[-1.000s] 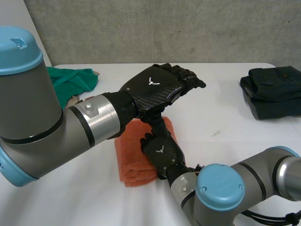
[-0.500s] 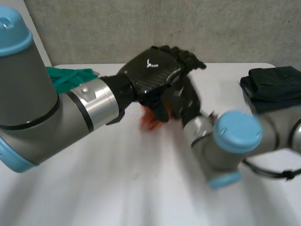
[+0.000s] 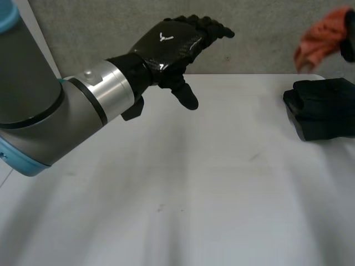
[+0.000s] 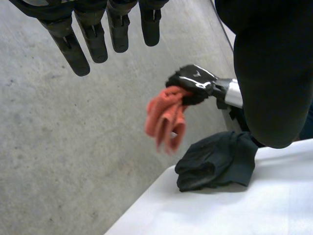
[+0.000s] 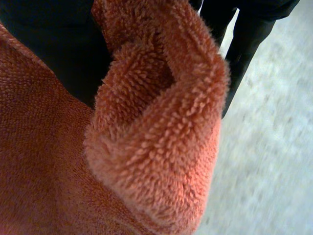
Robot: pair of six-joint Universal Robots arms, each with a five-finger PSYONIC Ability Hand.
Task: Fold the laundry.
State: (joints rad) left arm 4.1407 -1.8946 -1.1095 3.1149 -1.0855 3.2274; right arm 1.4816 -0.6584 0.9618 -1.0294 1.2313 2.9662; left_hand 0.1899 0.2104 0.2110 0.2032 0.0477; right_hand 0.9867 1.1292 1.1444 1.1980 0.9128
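Observation:
My right hand [image 4: 195, 82] is shut on the orange towel [image 4: 164, 117], which hangs bunched in the air above the dark folded pile [image 4: 215, 164]. In the head view the towel [image 3: 317, 39] dangles at the far right, with the right hand [image 3: 350, 39] at the edge. Up close, the towel's terry folds [image 5: 161, 137] are squeezed between my black fingers [image 5: 63, 49]. My left hand [image 3: 166, 44] is raised over the table's far middle, open with straight fingers [image 4: 93, 39] and holding nothing.
The dark folded clothes [image 3: 321, 108] lie at the table's far right. The white table [image 3: 194, 183] stretches bare in front of me. A grey concrete wall [image 3: 111, 33] stands behind it.
My right hand closed on the orange towel and swung it up off the table to the far right. My left hand rose a little and stayed open.

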